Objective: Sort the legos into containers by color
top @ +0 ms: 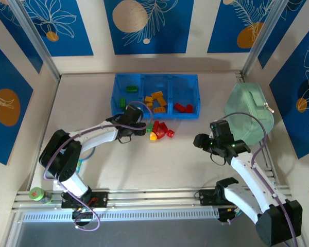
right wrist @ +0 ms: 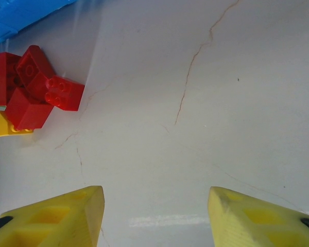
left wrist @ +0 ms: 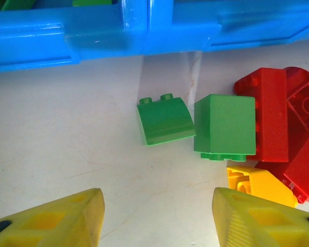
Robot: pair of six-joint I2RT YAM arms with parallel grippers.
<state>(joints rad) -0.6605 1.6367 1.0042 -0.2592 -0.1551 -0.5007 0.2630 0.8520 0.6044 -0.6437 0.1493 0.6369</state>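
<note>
Beige walls hung with blue leaf-print panels point(top: 147, 25) close in a pale surface point(top: 144, 164). At its far side we see a translucent blue tray point(top: 167, 116) with three compartments: green legos point(top: 131, 88) in the left one, orange legos point(top: 157, 99) in the middle, red legos point(top: 184, 108) in the right. Just in front of the tray, a loose cluster point(top: 160, 129) of red, green and yellow bricks lies on the surface. The left pincer point(left wrist: 157, 206) hangs at the cluster's left edge, jaws apart and gripping nothing. Ahead of it we find a small green sloped brick point(left wrist: 165, 121) just beside a green block point(left wrist: 225, 126), with red bricks point(left wrist: 278, 118) and a yellow brick point(left wrist: 260, 185) next to them. The right pincer point(right wrist: 154, 206) is open too and empty, above bare surface to the right of the cluster. A mint-green case point(top: 250, 116) sits at the far right.
</note>
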